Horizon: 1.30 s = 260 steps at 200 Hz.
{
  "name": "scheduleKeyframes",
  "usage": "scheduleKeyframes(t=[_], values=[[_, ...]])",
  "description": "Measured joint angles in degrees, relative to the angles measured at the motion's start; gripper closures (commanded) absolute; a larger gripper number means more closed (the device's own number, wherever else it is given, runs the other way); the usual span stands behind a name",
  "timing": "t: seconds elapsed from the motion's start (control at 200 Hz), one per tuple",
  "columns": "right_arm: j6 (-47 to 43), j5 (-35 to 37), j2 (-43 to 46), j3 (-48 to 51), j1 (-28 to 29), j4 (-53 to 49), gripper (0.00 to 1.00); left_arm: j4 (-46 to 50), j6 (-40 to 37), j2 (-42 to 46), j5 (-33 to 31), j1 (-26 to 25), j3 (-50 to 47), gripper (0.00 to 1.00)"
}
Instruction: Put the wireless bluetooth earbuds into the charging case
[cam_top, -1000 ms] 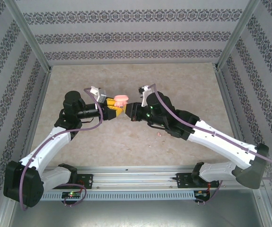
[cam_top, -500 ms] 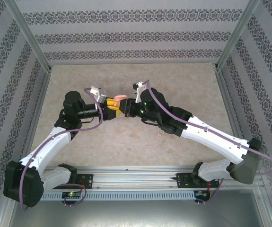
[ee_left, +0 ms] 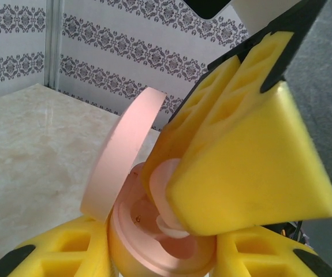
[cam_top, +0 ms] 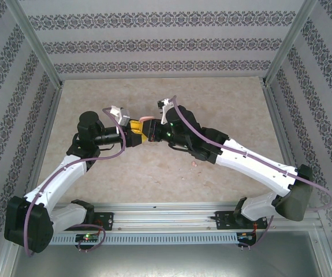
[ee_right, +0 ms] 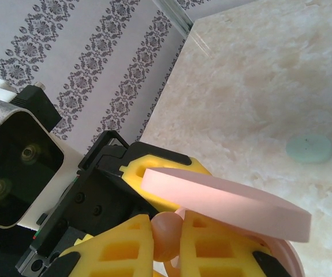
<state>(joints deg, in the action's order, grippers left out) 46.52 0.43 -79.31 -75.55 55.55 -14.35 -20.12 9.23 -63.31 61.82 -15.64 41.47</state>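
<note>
So the pink earbud (ee_left: 167, 187) is pinched in the right fingers (ee_left: 241, 167), at the mouth of the open pink charging case (ee_left: 154, 254) the left fingers (ee_left: 56, 257) clamp. I'd square it to its socket, press gently, then let go.

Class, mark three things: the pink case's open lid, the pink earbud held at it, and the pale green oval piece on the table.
pink case lid (ee_left: 126, 151): left wrist view, lid's rim.
pink earbud (ee_right: 164, 235): right wrist view, rounded body.
pale green oval piece (ee_right: 309, 148): right wrist view, its middle.

Beige marbled table (cam_top: 154, 98) — patterned walls (cam_top: 154, 43), perhaps wallpaper
</note>
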Motion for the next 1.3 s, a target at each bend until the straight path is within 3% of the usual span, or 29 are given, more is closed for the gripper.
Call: scheduleKeyframes(t=[0.869, 1.299], values=[[-2.12, 2.19, -2.75, -5.9, 1.36, -9.05, 0.72, 1.7, -1.53, 0.02, -0.46, 0.0, 0.0, 0.82], [-2.6, 3.23, -3.26, -7.23, 1.42, -11.47, 0.71, 1.92, -2.32, 0.04, -0.63, 0.0, 0.0, 0.82]])
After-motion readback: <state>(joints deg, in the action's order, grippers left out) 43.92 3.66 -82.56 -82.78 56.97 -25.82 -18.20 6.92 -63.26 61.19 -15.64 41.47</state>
